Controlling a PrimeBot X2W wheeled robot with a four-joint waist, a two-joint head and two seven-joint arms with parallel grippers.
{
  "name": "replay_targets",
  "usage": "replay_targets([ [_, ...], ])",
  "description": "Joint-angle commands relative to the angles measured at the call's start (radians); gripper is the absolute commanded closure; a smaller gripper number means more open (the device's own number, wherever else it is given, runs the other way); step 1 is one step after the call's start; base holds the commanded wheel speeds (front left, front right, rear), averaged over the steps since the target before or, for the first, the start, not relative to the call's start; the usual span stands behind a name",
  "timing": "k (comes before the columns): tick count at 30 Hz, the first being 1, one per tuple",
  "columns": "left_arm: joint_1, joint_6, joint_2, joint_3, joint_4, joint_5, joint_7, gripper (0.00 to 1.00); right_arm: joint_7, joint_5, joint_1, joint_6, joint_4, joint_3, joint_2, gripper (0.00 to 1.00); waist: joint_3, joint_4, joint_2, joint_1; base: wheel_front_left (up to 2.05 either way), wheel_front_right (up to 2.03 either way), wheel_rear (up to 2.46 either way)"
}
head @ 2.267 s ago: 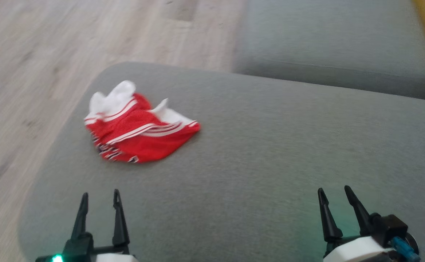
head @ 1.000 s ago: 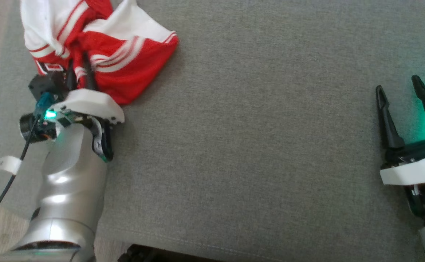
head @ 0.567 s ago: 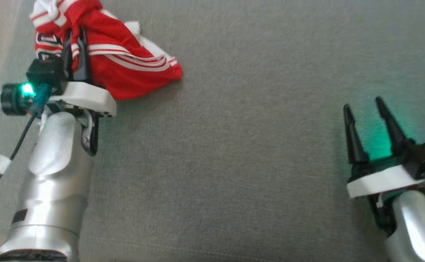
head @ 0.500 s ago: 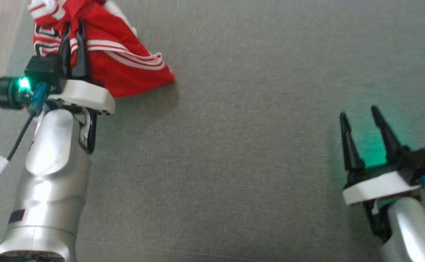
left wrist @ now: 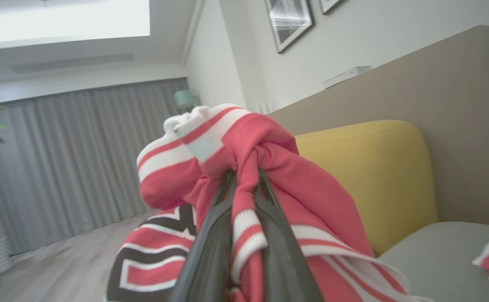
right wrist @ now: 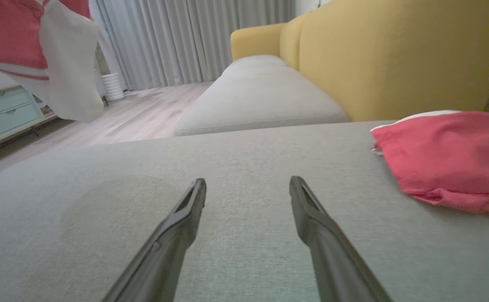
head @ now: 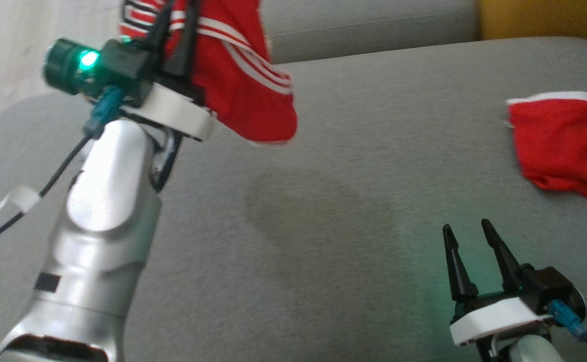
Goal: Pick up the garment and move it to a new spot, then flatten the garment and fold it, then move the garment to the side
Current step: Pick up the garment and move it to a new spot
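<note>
Two grippers: left gripper (left wrist: 245,178) clamped on garment (head: 243,100), dangling over cushion (head: 323,226) far-left corner — cushion middle lies rightward; right gripper (head: 466,226) splayed, empty.

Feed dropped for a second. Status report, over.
Left pincer shut on red-and-white garment, hanging above grey cushion. Right pincer open, low over cushion. Second red garment lying far right.

Head camera down onto sofa seat (head: 373,211); wrist cameras near-level.

Light: soft, even, brightest from ceiling panel (left wrist: 64,19) at 11 o'clock.
Shadow: faint patch on cushion (head: 373,125) — centre.
Blur: mild, head view.
</note>
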Motion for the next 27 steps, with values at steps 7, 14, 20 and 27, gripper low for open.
replay_targets([
  [7,-0.003,-0.013,-0.026,-0.145,0.132,-0.024,-0.008,1.00,0.000,0.004,-0.066,-0.001,-0.035,0.051,0.012,0.00,0.049,-0.170,0.0000,0.0004,0.00,0.00,0.00],
  [14,0.037,0.035,-0.045,-0.199,0.366,-0.030,-0.069,0.00,0.000,0.015,-0.107,-0.001,-0.038,0.106,0.018,0.00,0.154,-0.213,0.0000,0.0004,0.00,0.00,0.00],
  [20,0.159,0.103,-0.048,-0.197,0.216,-0.109,-0.082,0.00,0.000,0.009,-0.074,-0.001,-0.036,0.077,0.018,0.00,0.124,-0.170,0.0000,0.0004,0.00,0.00,0.00],
  [27,0.500,0.199,-0.049,-0.161,-0.096,-0.152,-0.083,0.00,0.000,0.009,0.014,-0.001,-0.022,0.068,0.004,0.00,-0.017,-0.041,0.0000,0.0004,0.00,0.00,0.00],
])
